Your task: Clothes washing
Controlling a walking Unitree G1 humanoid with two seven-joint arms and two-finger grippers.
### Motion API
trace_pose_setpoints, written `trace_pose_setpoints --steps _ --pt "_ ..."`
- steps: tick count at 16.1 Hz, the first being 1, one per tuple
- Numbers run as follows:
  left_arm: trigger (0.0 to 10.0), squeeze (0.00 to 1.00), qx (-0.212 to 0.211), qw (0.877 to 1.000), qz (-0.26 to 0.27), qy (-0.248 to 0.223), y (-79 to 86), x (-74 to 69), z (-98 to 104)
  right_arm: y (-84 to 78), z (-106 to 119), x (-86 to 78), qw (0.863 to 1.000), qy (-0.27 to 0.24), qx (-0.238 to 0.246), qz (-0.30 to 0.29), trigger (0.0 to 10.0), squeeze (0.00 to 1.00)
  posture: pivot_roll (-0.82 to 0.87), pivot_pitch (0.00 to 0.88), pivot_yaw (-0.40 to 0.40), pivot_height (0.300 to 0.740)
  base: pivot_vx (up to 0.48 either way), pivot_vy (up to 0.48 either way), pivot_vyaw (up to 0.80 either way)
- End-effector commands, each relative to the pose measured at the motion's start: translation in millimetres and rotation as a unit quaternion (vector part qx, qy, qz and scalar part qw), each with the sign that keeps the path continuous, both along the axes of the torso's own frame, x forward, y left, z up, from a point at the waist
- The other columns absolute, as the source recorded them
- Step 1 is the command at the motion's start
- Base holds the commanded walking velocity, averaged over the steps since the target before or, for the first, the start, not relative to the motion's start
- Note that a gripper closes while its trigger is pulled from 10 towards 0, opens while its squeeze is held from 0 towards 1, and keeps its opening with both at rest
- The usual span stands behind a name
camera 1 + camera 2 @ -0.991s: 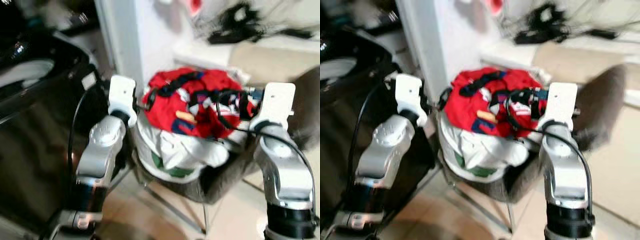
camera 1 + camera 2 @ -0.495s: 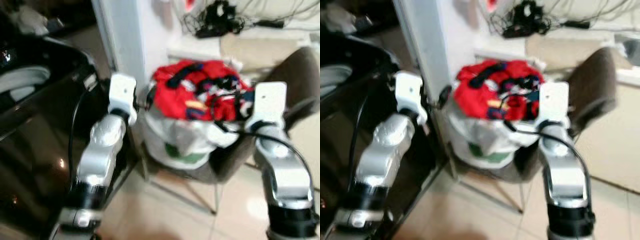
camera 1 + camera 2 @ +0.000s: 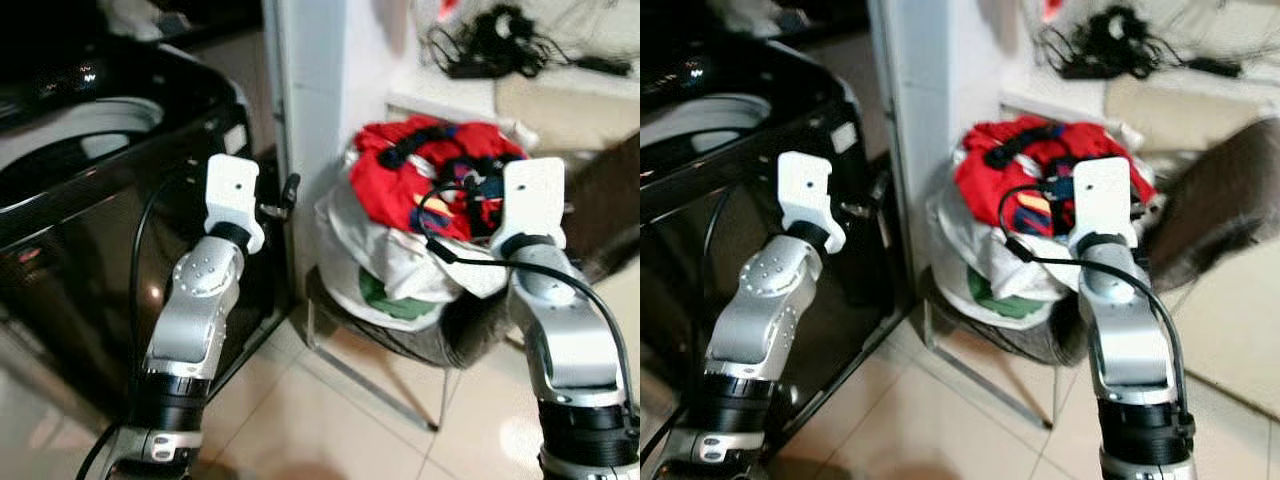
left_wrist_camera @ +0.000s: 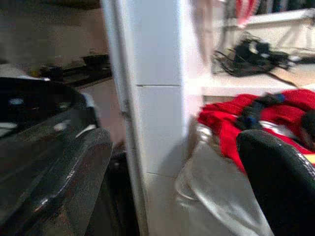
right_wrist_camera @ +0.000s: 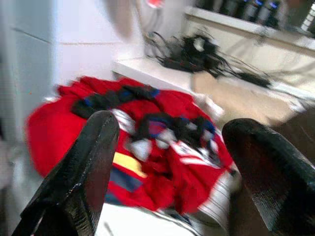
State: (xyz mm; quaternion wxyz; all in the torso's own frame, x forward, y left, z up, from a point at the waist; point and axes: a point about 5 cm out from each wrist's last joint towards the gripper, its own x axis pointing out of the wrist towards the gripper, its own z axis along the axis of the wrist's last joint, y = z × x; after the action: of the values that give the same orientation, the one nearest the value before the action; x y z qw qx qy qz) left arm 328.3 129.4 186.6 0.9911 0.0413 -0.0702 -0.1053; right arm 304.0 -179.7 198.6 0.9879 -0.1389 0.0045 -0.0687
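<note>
A heap of clothes sits on a brown chair (image 3: 420, 345): a red garment (image 3: 410, 165) with black straps on top, white cloth (image 3: 395, 260) and a bit of green (image 3: 385, 300) beneath. To its left stands a black top-loading washing machine (image 3: 90, 200) with its round opening (image 3: 85, 125) showing. Both arms are raised in front of me. My right gripper (image 5: 172, 127) hovers just before the red garment, open, with nothing between its fingers (image 5: 83, 162). My left gripper (image 4: 177, 137) is open too, facing the white pillar between washer and heap.
A white pillar (image 3: 310, 90) stands between the washer and the chair. A tangle of black cables (image 3: 490, 50) lies on a white ledge behind the heap. The chair's thin metal legs (image 3: 370, 385) reach out over the beige tiled floor (image 3: 320, 430).
The whole picture has shifted: the washer's top now shows more fully and the heap sits further right. Both arms keep the same raised pose.
</note>
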Motion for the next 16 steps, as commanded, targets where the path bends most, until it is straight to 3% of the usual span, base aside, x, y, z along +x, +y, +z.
trace_pose_setpoints --steps 1,5,9,11,14,16 --pt "10.0 0.00 -0.002 1.000 0.014 -0.005 7.6 -1.0 3.3 5.5 4.9 2.5 1.000 -0.009 0.000 0.012 10.0 0.00 -0.09 0.000 -0.006 0.740 0.454 0.000 0.80" --pt "10.0 0.00 -0.006 1.000 0.016 -0.003 8.0 -1.8 2.5 4.7 4.1 3.5 1.000 -0.006 -0.006 0.014 10.0 0.00 -0.09 0.000 -0.005 0.740 0.453 0.000 0.76" --pt "10.0 0.00 -0.007 1.000 0.008 0.001 6.3 -1.7 1.8 2.1 1.9 1.6 1.000 -0.004 0.007 0.005 10.0 0.00 -0.09 0.000 0.001 0.740 0.454 0.000 0.00" --pt "10.0 0.00 -0.006 1.000 0.004 0.003 5.8 -1.9 1.4 2.4 -1.9 -1.6 0.999 0.004 0.039 -0.002 10.0 0.00 -0.09 0.000 0.008 0.740 0.454 0.000 -0.40" --pt "10.0 0.00 -0.005 1.000 0.003 0.005 5.7 -2.0 0.8 4.1 -2.8 -2.9 0.999 0.005 0.038 0.007 10.0 0.00 -0.09 0.000 0.009 0.740 0.453 0.000 -0.68" --pt "10.0 0.00 -0.006 1.000 0.010 0.011 7.6 -1.6 -0.6 5.2 -3.6 -3.5 1.000 0.007 0.028 0.011 10.0 0.00 -0.09 0.000 0.010 0.740 0.418 0.000 0.00"
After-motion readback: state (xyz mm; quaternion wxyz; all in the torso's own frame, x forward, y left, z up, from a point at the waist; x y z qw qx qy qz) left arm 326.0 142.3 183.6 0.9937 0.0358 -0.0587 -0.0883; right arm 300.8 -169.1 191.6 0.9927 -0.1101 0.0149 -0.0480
